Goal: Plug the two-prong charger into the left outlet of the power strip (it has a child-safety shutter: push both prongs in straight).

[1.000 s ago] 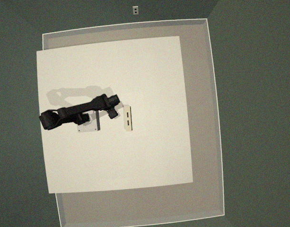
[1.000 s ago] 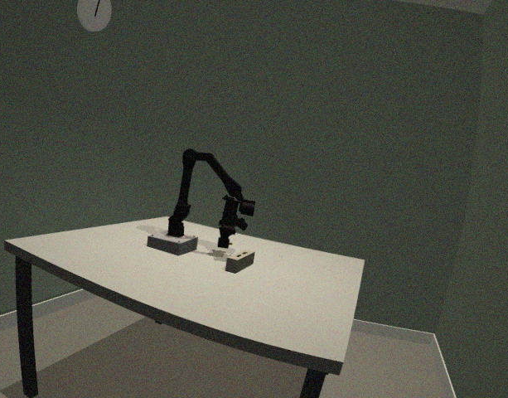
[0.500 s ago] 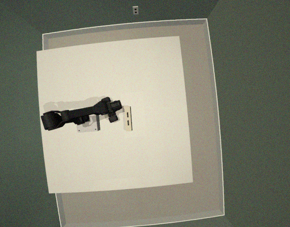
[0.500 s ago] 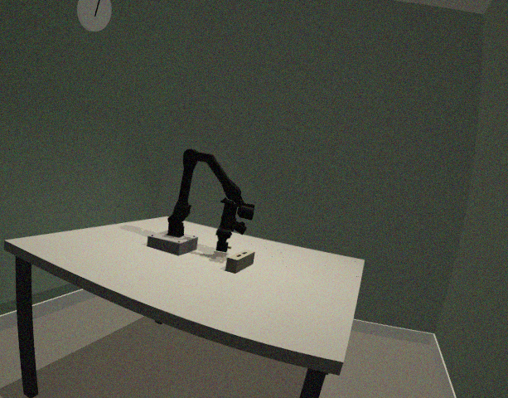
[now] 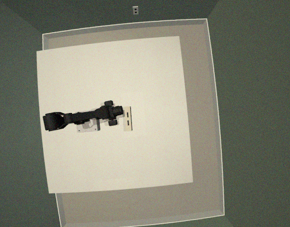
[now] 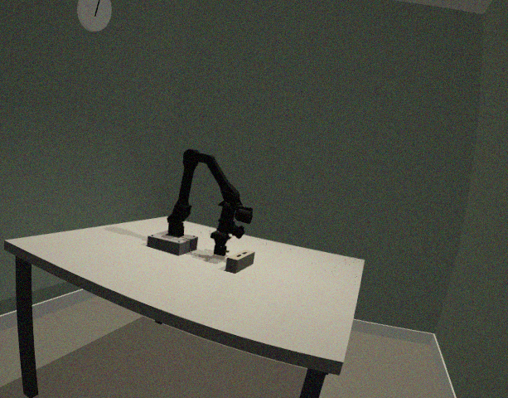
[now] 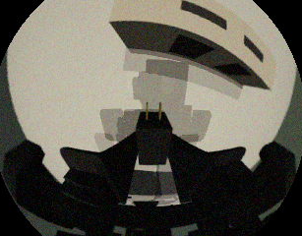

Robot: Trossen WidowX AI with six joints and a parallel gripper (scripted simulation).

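The power strip [image 5: 126, 127] [image 6: 231, 265] [image 7: 151, 11] stands on the table, with dark outlet openings in its beige top and in its shaded side face. My gripper [image 6: 220, 250] [image 7: 151, 133] is shut on the black two-prong charger [image 7: 153, 147], whose two brass prongs [image 7: 147, 111] stick out beyond the fingertips. The gripper points down beside the strip's robot-base side. In the wrist view the prongs are apart from the strip, which lies at a slant beyond them, up and to the right. In the top view the arm hides the charger and fingertips.
The arm's base block [image 5: 87, 127] [image 6: 163, 245] stands on the table [image 5: 149, 156] [image 6: 287, 308], behind the gripper. The arm arches over from it. A wall outlet [image 5: 135, 10] is far off on the room wall.
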